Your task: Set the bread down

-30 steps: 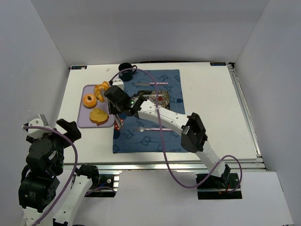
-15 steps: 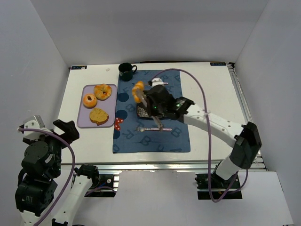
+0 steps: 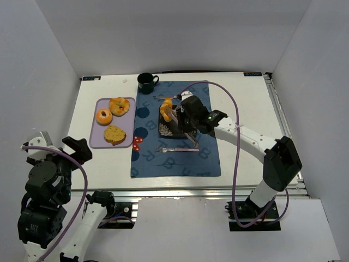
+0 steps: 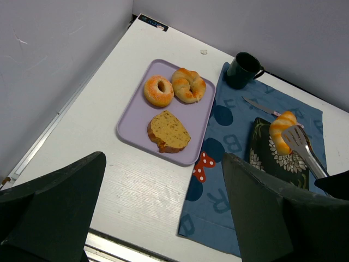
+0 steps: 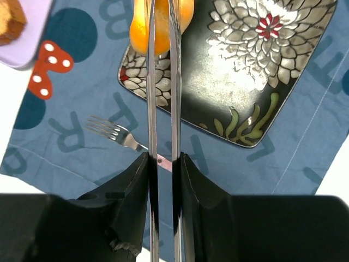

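Observation:
My right gripper (image 3: pixel 188 119) is shut on a pair of metal tongs (image 5: pixel 151 109). The tongs pinch an orange striped bread roll (image 5: pixel 162 22) and hold it over the left corner of the dark flowered plate (image 5: pixel 245 71). In the top view the roll (image 3: pixel 166 109) hangs above the plate (image 3: pixel 163 130) on the blue placemat (image 3: pixel 174 164). I cannot tell if the roll touches the plate. The left wrist view shows the roll (image 4: pixel 282 131) in the tongs (image 4: pixel 305 154) too. My left gripper (image 4: pixel 158 218) is open and empty, off the table's near left corner.
A lilac tray (image 3: pixel 97 131) left of the placemat holds a sugared bagel (image 4: pixel 158 91), a twisted roll (image 4: pixel 188 84) and a cake slice (image 4: pixel 168 131). A dark mug (image 3: pixel 145 82) stands at the back. A fork (image 5: pixel 112 134) lies in front of the plate, a knife (image 4: pixel 259 106) behind it.
My right arm carried the roll in the tongs from the tray rightward across the placemat; it now hangs over the plate's left part. The left arm has barely moved.

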You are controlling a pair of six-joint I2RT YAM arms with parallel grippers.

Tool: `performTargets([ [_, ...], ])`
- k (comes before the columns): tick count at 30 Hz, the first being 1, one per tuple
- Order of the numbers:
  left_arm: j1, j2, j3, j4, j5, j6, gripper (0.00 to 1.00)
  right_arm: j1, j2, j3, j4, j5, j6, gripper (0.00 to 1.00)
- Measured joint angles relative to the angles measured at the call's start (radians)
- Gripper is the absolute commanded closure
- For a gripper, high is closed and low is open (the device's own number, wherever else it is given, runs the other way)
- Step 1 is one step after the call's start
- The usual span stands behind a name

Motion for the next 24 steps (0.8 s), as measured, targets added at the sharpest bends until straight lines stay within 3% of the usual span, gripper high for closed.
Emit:
performTargets([
  [9, 0.0, 0.014, 0.0, 0.0, 0.0, 0.0, 0.02, -0.019, 0.065, -0.05, 0.026, -0.024, 0.005, 1.0],
  [12, 0.0, 0.018, 0.0, 0.0, 0.0, 0.001, 0.02, -0.02, 0.082, -0.06, 0.029, -0.027, 0.011, 0.88],
  [16, 0.0, 0.02, 0.0, 0.0, 0.0, 0.002, 0.02, -0.02, 0.092, -0.066, 0.029, -0.029, 0.019, 0.58],
  [24, 0.0, 0.019, -0.001, 0.0, 0.0, 0.003, 0.02, -0.02, 0.087, -0.066, 0.036, -0.015, 0.031, 0.4],
])
